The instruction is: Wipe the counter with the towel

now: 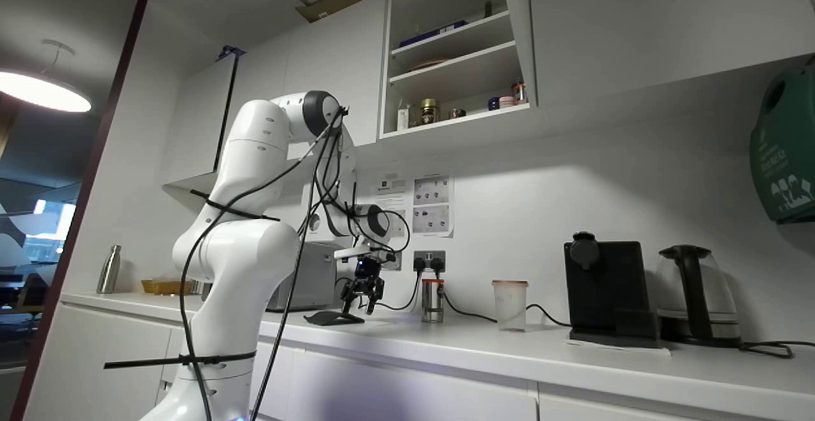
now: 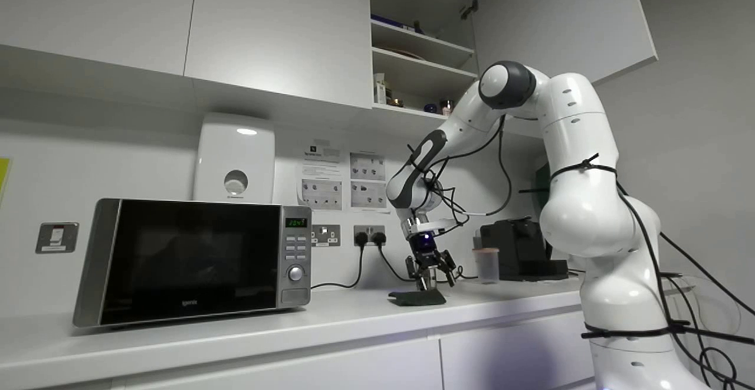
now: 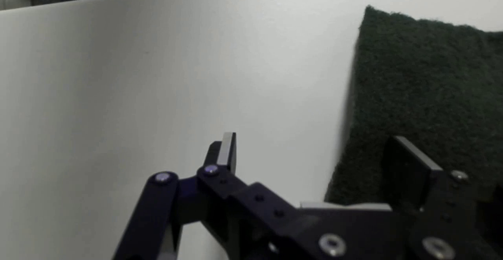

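A dark green towel lies on a long white counter, a silver microwave to one side of it and a black coffee machine and glass kettle well off to the other. Behind the towel, printed sheets hang on the wall; high above it is an open cupboard. The gripper has its fingers spread, one over the towel, the other past its edge.

White counter, dark towel, microwave, kettle

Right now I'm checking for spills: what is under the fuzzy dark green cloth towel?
The towel lies on the long white counter, visible beside it; the surface beneath is covered, so cannot be seen.
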